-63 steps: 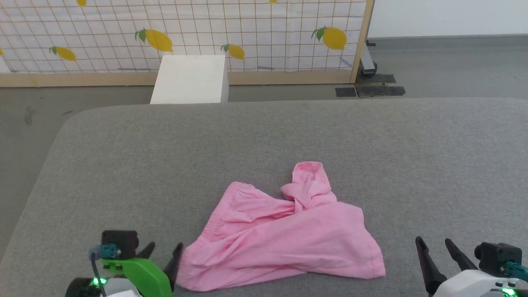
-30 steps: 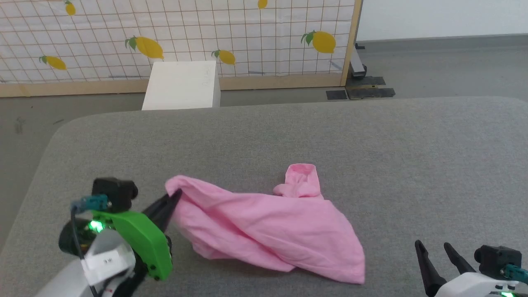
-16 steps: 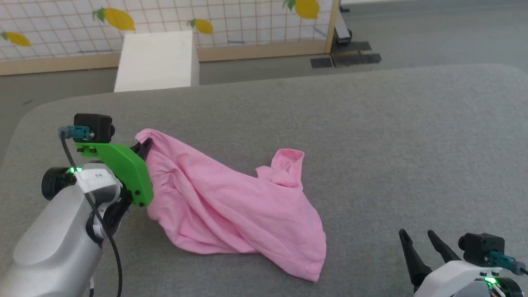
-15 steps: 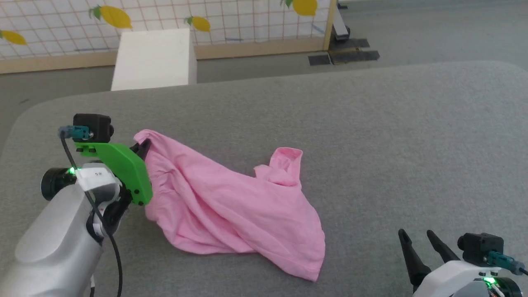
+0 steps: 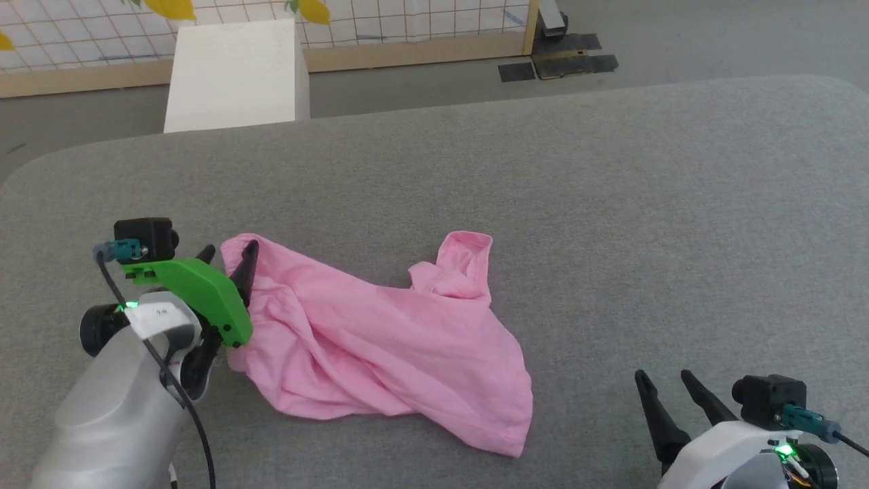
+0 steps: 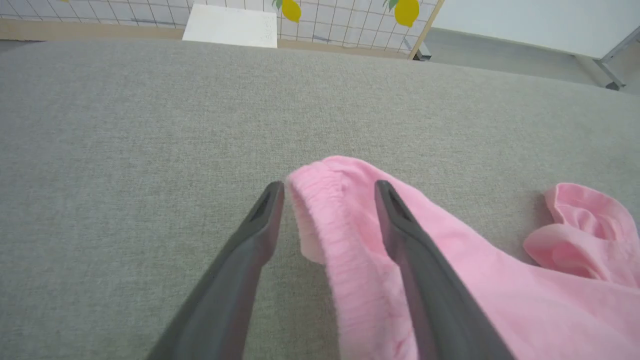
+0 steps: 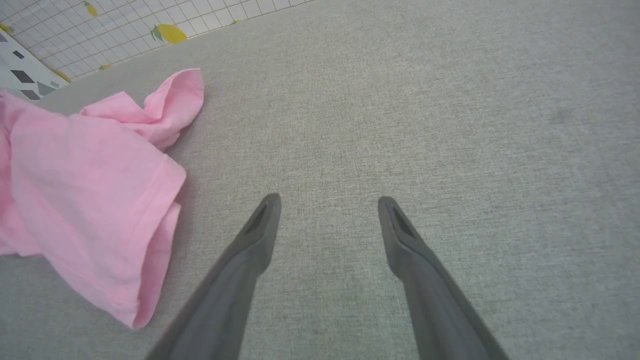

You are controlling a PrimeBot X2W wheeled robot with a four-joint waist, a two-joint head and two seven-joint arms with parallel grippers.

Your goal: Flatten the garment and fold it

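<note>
On the grey cushion (image 5: 611, 204), the left end effector (image 6: 327, 186) gapes astride the garment (image 5: 380, 339); the right end effector (image 7: 327, 200) gapes beside it.

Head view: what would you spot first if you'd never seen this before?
The bright pink garment, lying crumpled left of centre on the grey padded surface, jumps out first. Next is the left gripper with its vivid green bracket at the cloth's left edge, dark fingers spread open around the hem. The right gripper sits open at the lower right, apart from the cloth.
</note>
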